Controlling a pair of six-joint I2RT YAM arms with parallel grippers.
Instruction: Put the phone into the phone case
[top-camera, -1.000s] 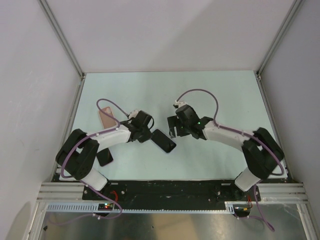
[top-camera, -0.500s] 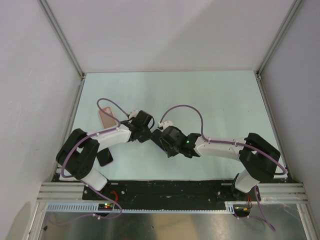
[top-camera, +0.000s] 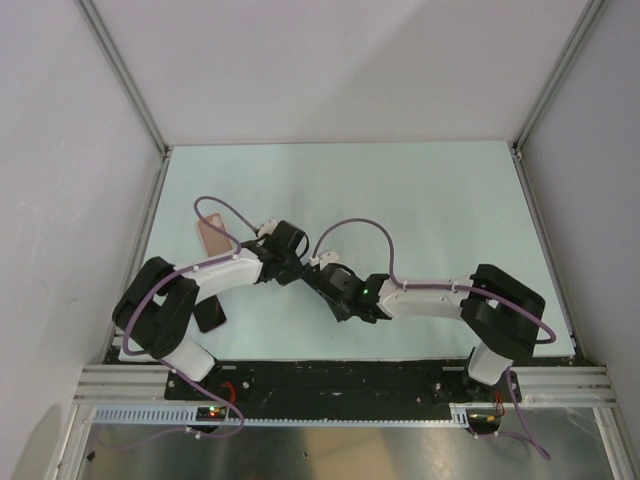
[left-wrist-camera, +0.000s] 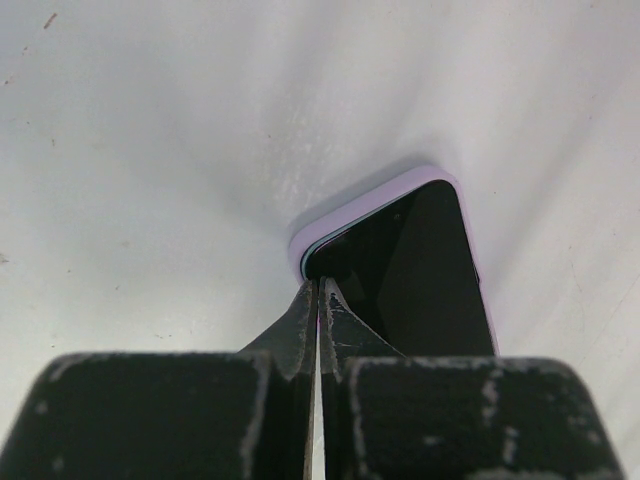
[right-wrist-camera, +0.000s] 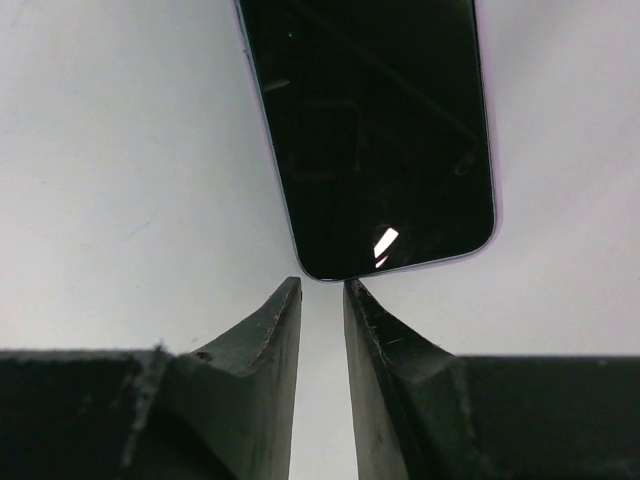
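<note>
Two grippers are at the phone (right-wrist-camera: 370, 130), which lies flat, face up, on the table (top-camera: 450, 200) near centre, between the arms. A thin lilac edge shows round it in both wrist views. Phone case (top-camera: 212, 236): lilac, already round the phone.

L gripper (left-wrist-camera: 319, 285): fingers together, tips touching one corner of the phone; nothing clamped. R gripper (right-wrist-camera: 322, 285): fingers a narrow slit apart, tips just short of the opposite short end; nothing between them.

Step in hand (est.): securing the phone, prob. L pins while R takes the end. Insertion under way.

Next move req.: firm R hold on that end w/o pushing the phone away; then press its edges into the case rim where it lies.
</note>
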